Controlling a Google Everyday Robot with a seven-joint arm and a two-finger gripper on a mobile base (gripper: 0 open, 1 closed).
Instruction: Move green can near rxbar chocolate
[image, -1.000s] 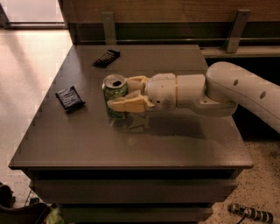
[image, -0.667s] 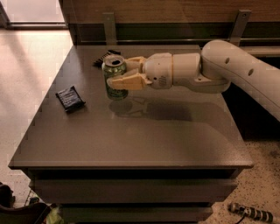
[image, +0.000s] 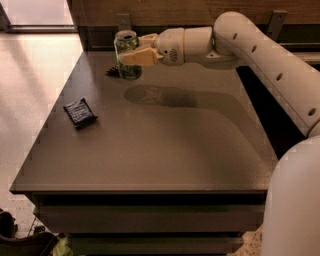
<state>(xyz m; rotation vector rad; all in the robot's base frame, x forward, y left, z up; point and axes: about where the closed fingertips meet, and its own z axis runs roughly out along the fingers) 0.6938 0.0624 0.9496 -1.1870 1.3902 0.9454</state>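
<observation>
Dark packet is lying at the table's nine o'clock, untouched. Up at eleven o'clock, the rxbar chocolate is peeking out just beside the green can, which the gripper is clenching from its three o'clock side. Having travelled from mid-table to the far edge, the can is seemingly hanging above the surface, so lowering and releasing are probably remaining
</observation>
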